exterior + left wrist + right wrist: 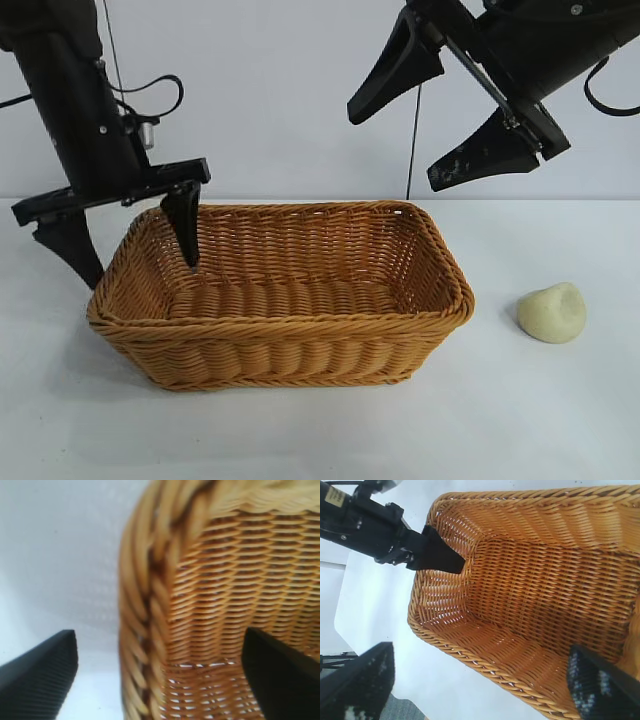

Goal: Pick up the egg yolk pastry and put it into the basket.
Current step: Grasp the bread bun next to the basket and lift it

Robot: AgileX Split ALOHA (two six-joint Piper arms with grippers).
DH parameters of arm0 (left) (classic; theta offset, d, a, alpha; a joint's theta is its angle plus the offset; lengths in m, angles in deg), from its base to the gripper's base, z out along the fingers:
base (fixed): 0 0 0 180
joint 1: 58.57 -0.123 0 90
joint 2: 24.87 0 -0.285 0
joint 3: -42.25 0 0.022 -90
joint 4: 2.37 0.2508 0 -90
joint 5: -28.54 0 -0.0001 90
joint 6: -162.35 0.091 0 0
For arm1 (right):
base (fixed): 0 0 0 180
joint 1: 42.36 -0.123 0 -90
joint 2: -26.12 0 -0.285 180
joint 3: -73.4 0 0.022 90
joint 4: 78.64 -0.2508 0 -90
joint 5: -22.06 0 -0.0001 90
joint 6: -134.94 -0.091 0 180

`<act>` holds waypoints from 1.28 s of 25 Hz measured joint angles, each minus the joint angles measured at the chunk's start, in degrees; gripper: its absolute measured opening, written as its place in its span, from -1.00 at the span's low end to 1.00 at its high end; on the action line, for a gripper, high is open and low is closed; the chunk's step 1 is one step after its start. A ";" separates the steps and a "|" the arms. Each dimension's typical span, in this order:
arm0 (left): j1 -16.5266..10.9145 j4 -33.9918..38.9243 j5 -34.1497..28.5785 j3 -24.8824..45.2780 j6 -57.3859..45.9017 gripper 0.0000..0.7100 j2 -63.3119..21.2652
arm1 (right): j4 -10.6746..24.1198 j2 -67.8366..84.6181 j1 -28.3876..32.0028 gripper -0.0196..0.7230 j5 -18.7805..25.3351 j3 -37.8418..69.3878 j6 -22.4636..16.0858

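My left gripper (130, 245) is at the left end of the basket (280, 330). It points down. My fingers are spread wide apart, with nothing between them but the basket's short wall. One finger (70, 250) hangs outside the basket, over the white table (300, 440). The other finger (183, 225) dips inside the basket, close to the woven wall. From my left wrist, I see the basket's rounded corner (150, 605) right between my two black fingertips. One fingertip (40, 675) is over the white table and one (280, 675) is over the weave inside. I am not holding anything here.

Next comes the basket itself. It is big, golden-brown and made of woven straw. It has sloping sides and a thick braided rim. It sits in the middle of the table. I can see only weave inside it.

My right gripper (440, 110) is up high, above the right end of the basket. It tilts down toward the basket. Its two fingers are wide apart too, and they hold nothing. From my right wrist, I look down into the basket (545, 595), and I can see my left gripper's finger (437, 552) poking in at the far end.

The egg yolk pastry (552, 312) is farthest to the right. It is a small, pale yellow lump. It lies on the table, outside the basket, near its right end but not touching it. Neither gripper touches it.
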 joint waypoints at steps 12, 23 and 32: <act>-2.24 13.11 -2.17 -13.51 0.71 0.96 -1.86 | 0.00 0.00 0.00 0.78 0.22 0.00 0.00; -13.88 13.42 -2.31 -12.21 3.51 0.96 -2.95 | 0.00 0.00 0.00 0.78 0.22 0.00 0.00; -13.82 13.37 -2.31 7.07 6.01 0.96 -17.49 | 0.00 0.00 0.00 0.78 0.82 0.00 0.00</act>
